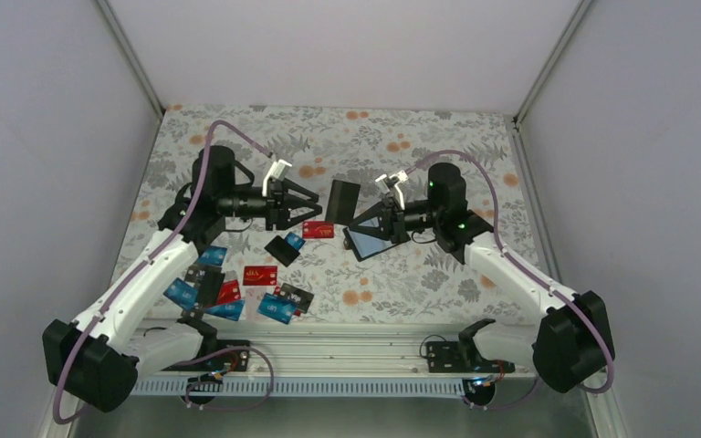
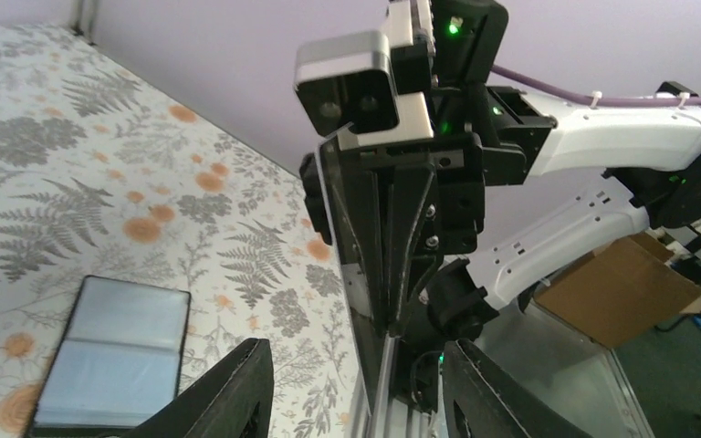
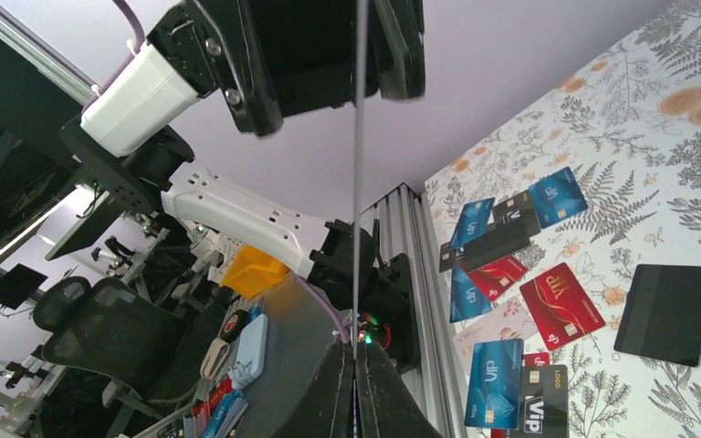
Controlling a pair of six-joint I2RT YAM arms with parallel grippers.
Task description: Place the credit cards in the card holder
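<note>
My right gripper (image 1: 360, 222) is shut on a thin black credit card (image 1: 342, 201), held upright above the table. That card is edge-on in the right wrist view (image 3: 358, 137), pinched at the gripper (image 3: 356, 351). The card holder (image 1: 371, 243) lies open below, grey-blue inside up, and also shows in the left wrist view (image 2: 114, 351). My left gripper (image 1: 313, 210) is open and empty, facing the held card (image 2: 351, 265) from the left, in the left wrist view (image 2: 354, 351). Red (image 1: 318, 230), black (image 1: 283, 249) and blue (image 1: 276, 308) credit cards lie on the table.
More cards are scattered near the front left by the left arm: red (image 1: 259, 275), blue (image 1: 181, 292), black (image 1: 208, 285). The aluminium rail (image 1: 347, 339) runs along the near edge. Grey walls enclose the floral table (image 1: 420, 137).
</note>
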